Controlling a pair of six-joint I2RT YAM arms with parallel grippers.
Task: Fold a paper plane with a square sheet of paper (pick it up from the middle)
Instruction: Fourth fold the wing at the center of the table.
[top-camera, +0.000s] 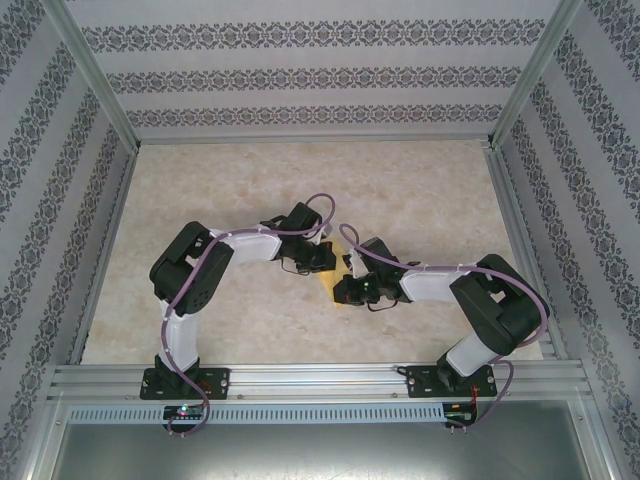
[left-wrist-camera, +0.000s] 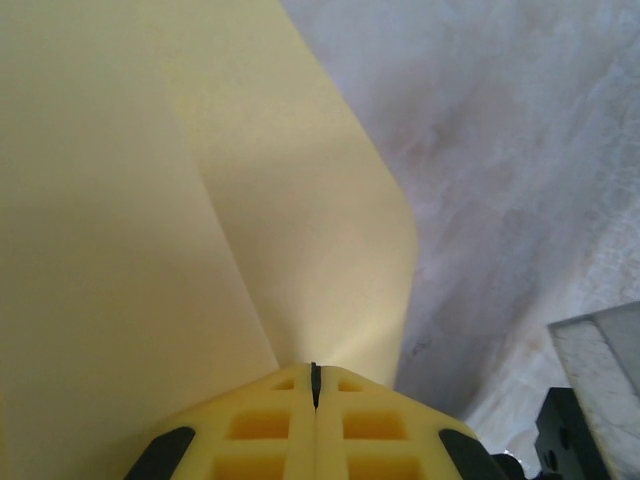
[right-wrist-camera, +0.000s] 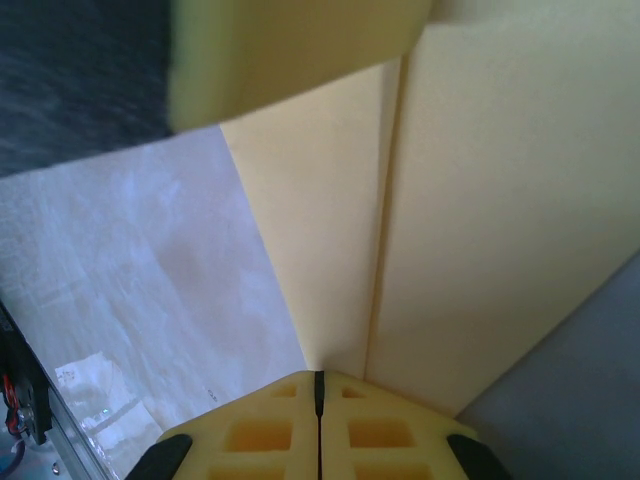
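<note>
The square sheet of paper (left-wrist-camera: 150, 250) is plain mustard yellow and creased rather than flat. In each wrist view a straight fold line runs from the fingertips toward 12 o'clock, and in the left wrist view one flap bows in a soft curve at 2 o'clock. There is one sheet, near the middle of the marbled table (top-camera: 420, 190), and two grippers: the left gripper (left-wrist-camera: 313, 385) at its 10 o'clock and the right gripper (right-wrist-camera: 318, 388) at its 4 o'clock seen from above, each clenched on the paper.

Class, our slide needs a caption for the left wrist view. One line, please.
Left gripper, jaws shut, pinches the creased mustard-yellow sheet of paper over the marbled table.
</note>
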